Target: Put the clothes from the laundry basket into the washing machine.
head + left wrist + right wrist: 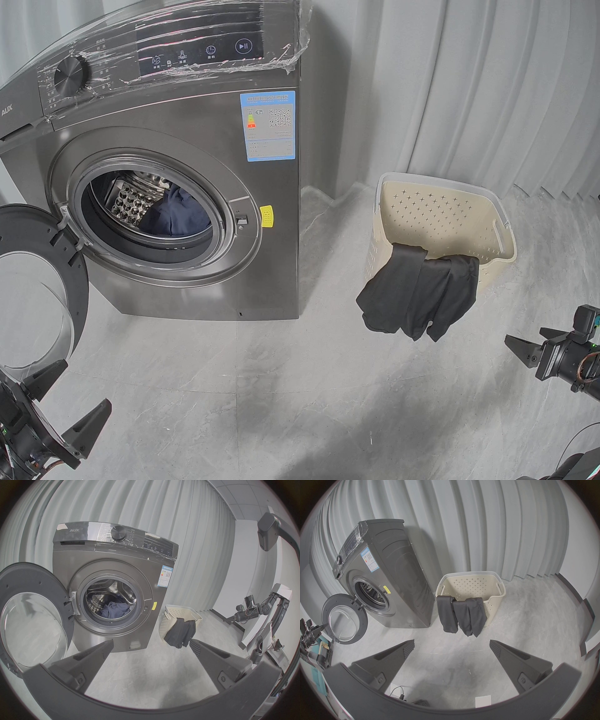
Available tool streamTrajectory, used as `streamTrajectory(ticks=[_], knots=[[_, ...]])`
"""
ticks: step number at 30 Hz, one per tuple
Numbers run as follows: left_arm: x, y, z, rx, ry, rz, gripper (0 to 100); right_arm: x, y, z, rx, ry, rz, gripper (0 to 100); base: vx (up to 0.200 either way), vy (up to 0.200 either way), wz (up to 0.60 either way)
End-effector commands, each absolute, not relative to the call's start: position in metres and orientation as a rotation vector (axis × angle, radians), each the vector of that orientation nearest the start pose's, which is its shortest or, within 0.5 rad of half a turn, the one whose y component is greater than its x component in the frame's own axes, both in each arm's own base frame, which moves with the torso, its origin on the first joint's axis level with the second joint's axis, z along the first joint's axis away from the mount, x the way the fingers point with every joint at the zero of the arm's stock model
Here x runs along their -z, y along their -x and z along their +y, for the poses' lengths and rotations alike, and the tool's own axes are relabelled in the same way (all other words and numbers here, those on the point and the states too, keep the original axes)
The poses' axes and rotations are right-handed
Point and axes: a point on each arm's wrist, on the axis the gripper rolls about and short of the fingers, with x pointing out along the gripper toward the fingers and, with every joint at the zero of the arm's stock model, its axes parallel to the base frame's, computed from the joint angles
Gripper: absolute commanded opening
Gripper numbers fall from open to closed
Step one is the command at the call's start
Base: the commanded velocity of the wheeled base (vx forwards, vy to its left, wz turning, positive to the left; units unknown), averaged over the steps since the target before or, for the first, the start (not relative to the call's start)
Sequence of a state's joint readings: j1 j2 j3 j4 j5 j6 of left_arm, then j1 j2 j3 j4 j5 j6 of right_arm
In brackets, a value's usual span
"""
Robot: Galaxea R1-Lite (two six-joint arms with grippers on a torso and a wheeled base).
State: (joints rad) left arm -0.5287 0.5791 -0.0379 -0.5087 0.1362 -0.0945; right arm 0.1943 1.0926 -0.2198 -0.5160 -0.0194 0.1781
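The grey washing machine [269,269] stands at the left with its round door [37,281] swung open to the left. A dark blue garment [178,215] lies inside the drum. To the right, the beige laundry basket [444,212] sits on the floor, and a black garment [419,294] hangs over its front rim. My left gripper [81,387] is low at the near left, open and empty, in front of the door. My right gripper [525,337] is at the near right, open and empty, well short of the basket. The right wrist view faces the black garment [462,616]; the left wrist view faces the drum and blue garment [115,609].
Pale curtains [475,94] hang behind the machine and basket. Bare grey floor [300,387] stretches between the grippers, the machine and the basket. A small cable [400,695] and a white slip [482,701] lie on the floor near the right arm.
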Motion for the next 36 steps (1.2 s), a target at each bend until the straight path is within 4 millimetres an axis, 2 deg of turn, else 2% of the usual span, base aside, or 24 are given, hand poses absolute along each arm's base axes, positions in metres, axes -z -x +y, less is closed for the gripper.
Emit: streamTrajectory(ticks=[1, 3, 9, 14, 22, 33, 36], knots=[[-0.135, -0.037, -0.018, 0.387, 0.082, 0.057, 100, -0.144, -0.126, 0.025, -0.142, -0.137, 0.376, 100, 0.200, 0.000, 0.00], [-0.135, -0.037, -0.018, 0.386, 0.083, 0.054, 100, -0.145, -0.127, 0.025, -0.142, -0.136, 0.373, 100, 0.200, 0.000, 0.00], [-0.136, -0.037, -0.018, 0.386, 0.078, 0.054, 100, -0.145, -0.134, 0.026, -0.141, -0.130, 0.393, 100, 0.000, 0.000, 0.00], [-0.135, -0.037, -0.018, 0.383, 0.070, 0.059, 100, -0.139, -0.150, 0.029, -0.133, -0.125, 0.452, 100, 0.000, -0.200, 0.00], [-0.134, -0.037, -0.018, 0.383, 0.067, 0.063, 100, -0.130, -0.165, 0.032, -0.129, -0.118, 0.518, 100, 0.000, -0.200, 0.00], [-0.134, -0.037, -0.018, 0.384, 0.079, 0.061, 100, -0.119, -0.182, 0.039, -0.146, -0.104, 0.522, 100, 0.000, -0.200, 0.00], [-0.134, -0.036, -0.017, 0.384, 0.082, 0.058, 100, -0.115, -0.184, 0.042, -0.159, -0.104, 0.544, 100, 0.000, 0.000, 0.00]])
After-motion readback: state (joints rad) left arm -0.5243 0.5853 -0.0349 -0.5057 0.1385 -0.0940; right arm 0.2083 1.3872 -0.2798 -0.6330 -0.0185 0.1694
